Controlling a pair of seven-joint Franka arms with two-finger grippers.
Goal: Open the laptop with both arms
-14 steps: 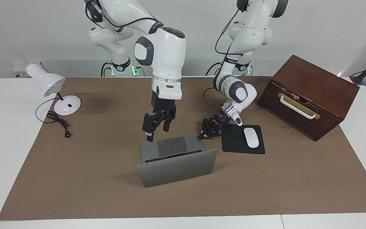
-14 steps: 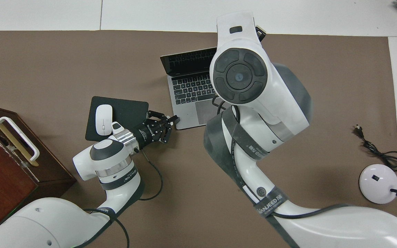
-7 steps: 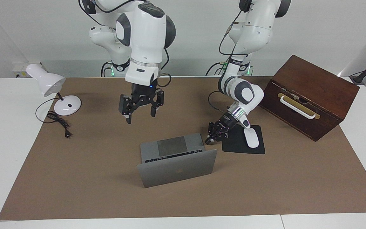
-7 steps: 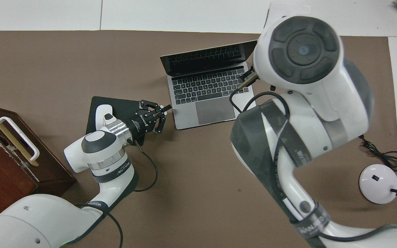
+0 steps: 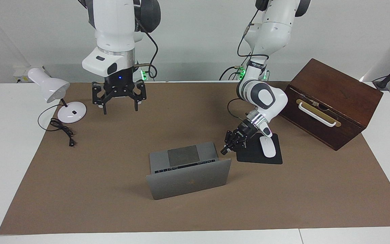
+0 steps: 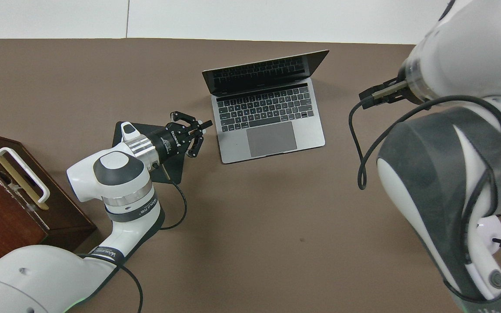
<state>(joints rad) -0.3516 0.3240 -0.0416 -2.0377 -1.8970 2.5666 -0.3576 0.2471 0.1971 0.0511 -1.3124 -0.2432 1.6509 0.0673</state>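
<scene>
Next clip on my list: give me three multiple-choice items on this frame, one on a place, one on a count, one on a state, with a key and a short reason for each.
1. Where does the mouse pad lie, relative to the laptop?
A. On its keyboard
B. Beside it, toward the left arm's end of the table
C. Under the desk lamp

2. How many hands touch the laptop?
A. None
B. One
C. Two

3. What state is the laptop in?
A. Lid shut flat
B. Lid raised, keyboard exposed
C. Lying upside down

Key: 1 B, the pad sits on the brown mat next to the laptop, on the wooden box's side. 2 A, the left hand is low between pad and laptop with a gap showing in the overhead view, and the right hand hangs open over the mat near the desk lamp. 3 B, the overhead view shows the keys and trackpad.
</scene>
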